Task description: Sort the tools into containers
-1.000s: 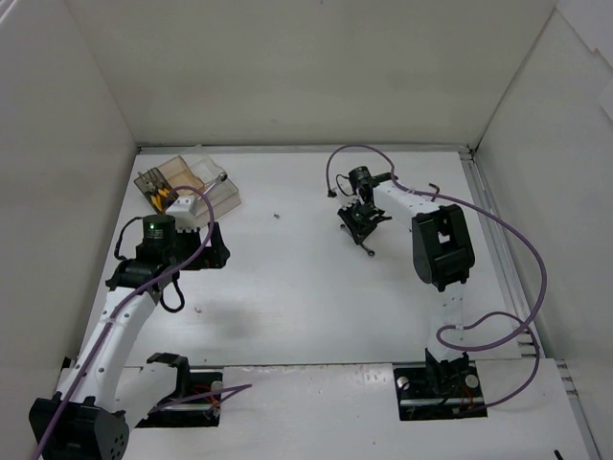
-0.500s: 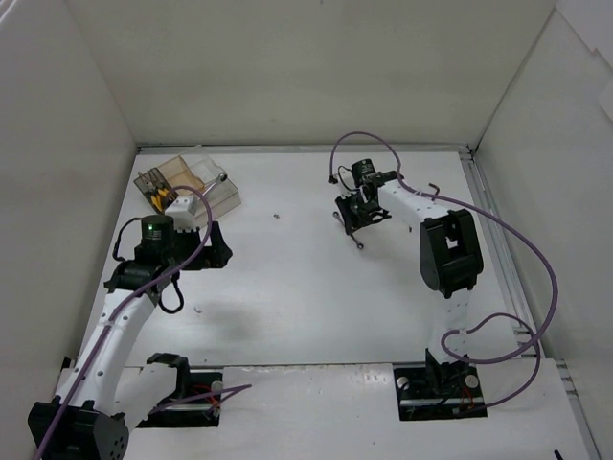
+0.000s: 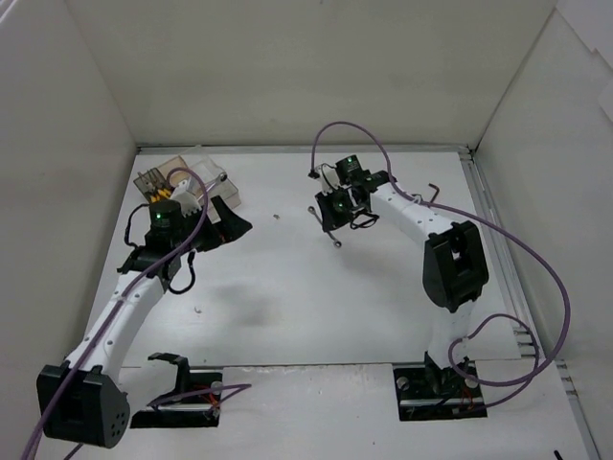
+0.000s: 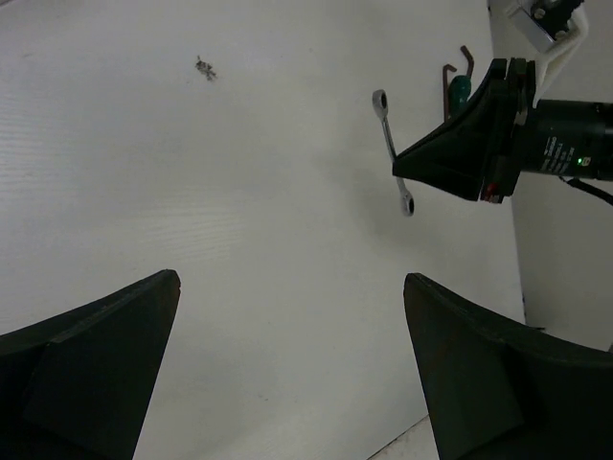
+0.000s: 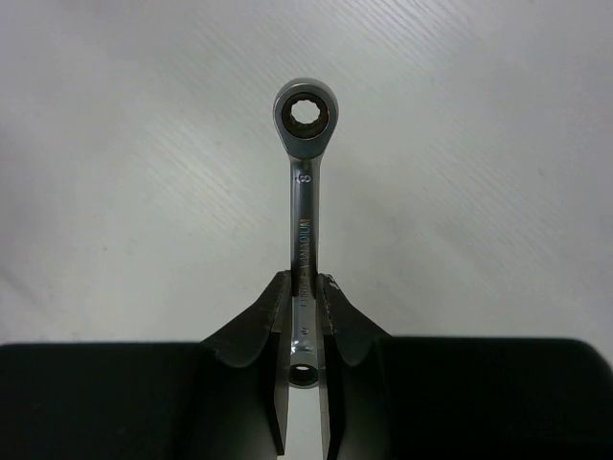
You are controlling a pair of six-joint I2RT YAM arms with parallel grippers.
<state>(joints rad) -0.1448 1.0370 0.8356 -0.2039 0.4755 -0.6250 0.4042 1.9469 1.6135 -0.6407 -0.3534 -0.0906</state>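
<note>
- Where is the silver wrench (image 5: 305,230)?
- In the right pincer (image 5: 305,287). Its two fingers squeeze tight on the thin bar, and the round ring end sticks out past them.
- Where is that from up top?
- A bit above the middle of the frame, over the white desk (image 3: 287,287).
- And the left pincer (image 4: 290,283)?
- Wide open, with nothing in it. It sits at the left, just beside the clear tray (image 3: 177,170) in the upper left.
- Anything in the tray?
- I see yellow pliers (image 3: 161,195) in one of its boxes.
- More tools?
- A green handle (image 4: 461,89) peeks out behind the right pincer.
</note>
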